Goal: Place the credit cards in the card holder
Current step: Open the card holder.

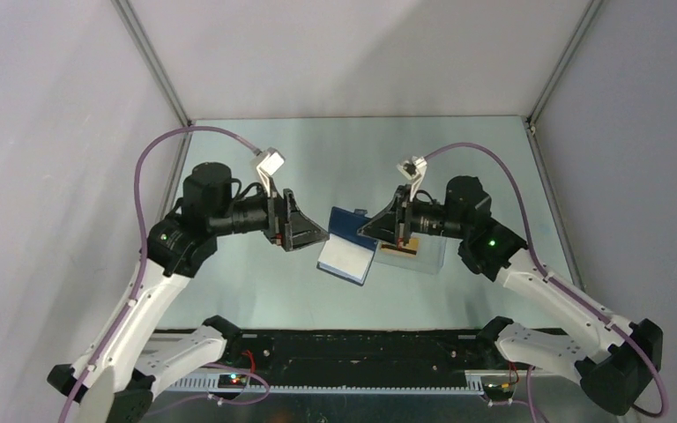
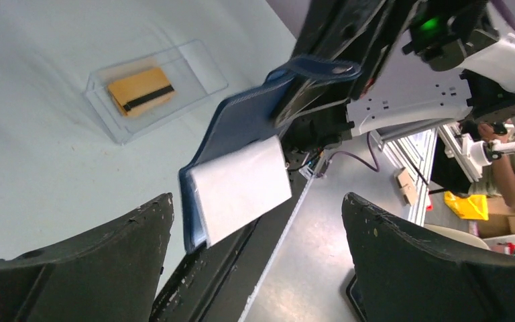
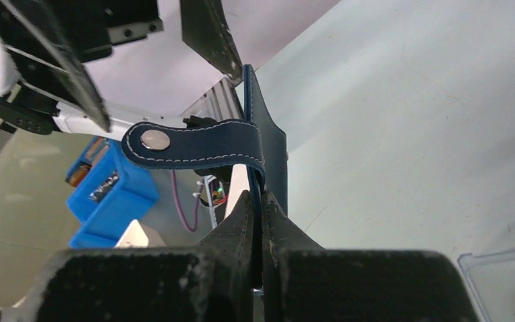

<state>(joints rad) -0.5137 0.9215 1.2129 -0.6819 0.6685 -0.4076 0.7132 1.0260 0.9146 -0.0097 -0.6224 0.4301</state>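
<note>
navy card holder [image 1: 350, 247], mid-table, is clamped in the right gripper [image 3: 259, 201]. left gripper [image 1: 316, 233] gapes beside it; credit cards [image 2: 141, 90] lie in clear tray [image 2: 198, 64].

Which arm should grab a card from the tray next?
Left. The left gripper is open and empty, and its camera sees the credit cards in the clear tray. The right gripper is shut on the card holder.
</note>
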